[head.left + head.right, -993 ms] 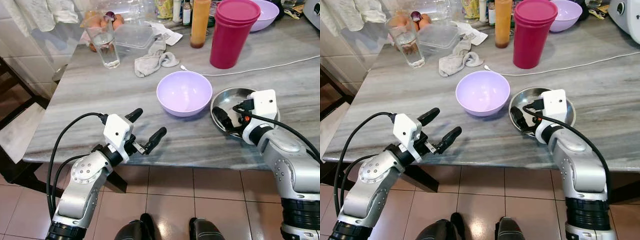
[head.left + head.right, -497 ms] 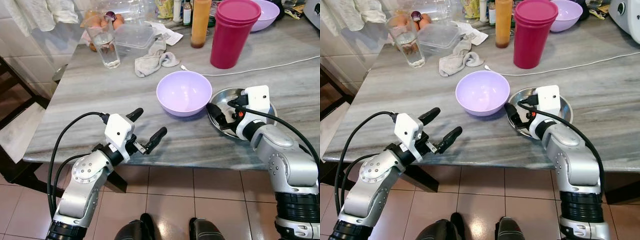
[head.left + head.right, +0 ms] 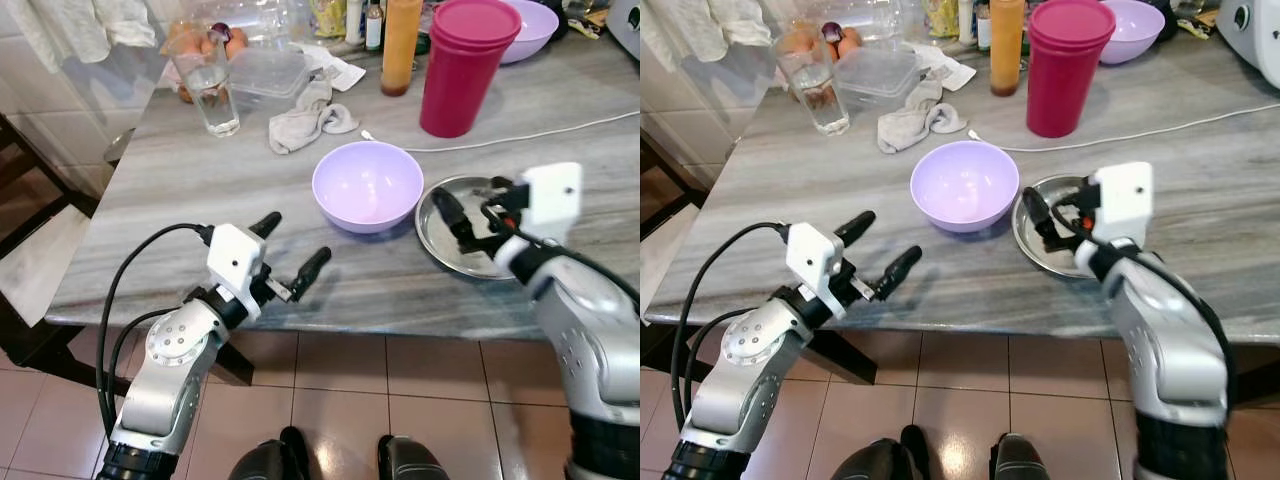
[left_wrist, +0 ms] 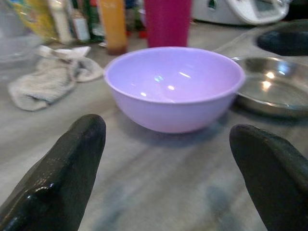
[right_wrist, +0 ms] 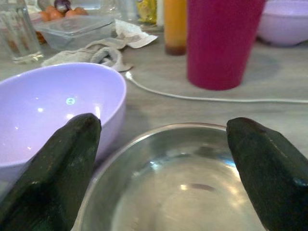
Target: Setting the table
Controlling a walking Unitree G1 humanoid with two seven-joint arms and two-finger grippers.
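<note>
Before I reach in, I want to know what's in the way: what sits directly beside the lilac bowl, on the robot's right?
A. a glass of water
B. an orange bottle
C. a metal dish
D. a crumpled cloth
C: the metal dish lies right beside the lilac bowl, under the right gripper.

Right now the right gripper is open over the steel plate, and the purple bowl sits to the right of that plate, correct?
Not quite. The right gripper is open over the steel plate, but the purple bowl sits to the plate's left, close beside it. The right eye view shows this.
</note>
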